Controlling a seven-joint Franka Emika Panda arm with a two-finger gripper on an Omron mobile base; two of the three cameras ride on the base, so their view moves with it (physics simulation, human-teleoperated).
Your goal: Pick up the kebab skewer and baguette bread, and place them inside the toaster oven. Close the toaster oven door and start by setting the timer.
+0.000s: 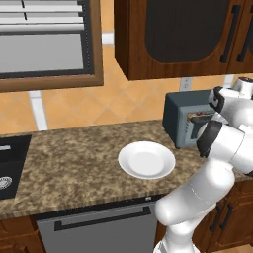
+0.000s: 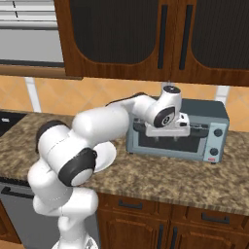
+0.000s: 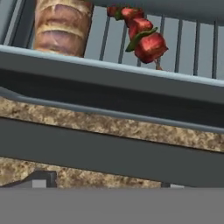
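The blue-grey toaster oven (image 2: 215,121) stands on the counter at the right, also seen as the toaster oven (image 1: 179,121). Its door (image 2: 170,142) stands partly ajar. In the hand view the baguette bread (image 3: 61,27) lies on the wire rack at upper left, and the kebab skewer (image 3: 142,37) lies to its right with red chunks. Below them run the door frame (image 3: 109,78) and the dark handle bar (image 3: 109,153). My gripper (image 2: 168,132) hangs at the door's top edge. The gripper (image 3: 107,183) is open, its tips wide apart just short of the handle bar.
An empty white plate (image 1: 147,159) sits on the speckled granite counter (image 1: 74,153) left of the oven. A dark sink (image 1: 10,168) is at the far left. Wooden wall cabinets (image 2: 160,39) hang above the oven, and my arm's elbow (image 1: 217,143) crowds its front.
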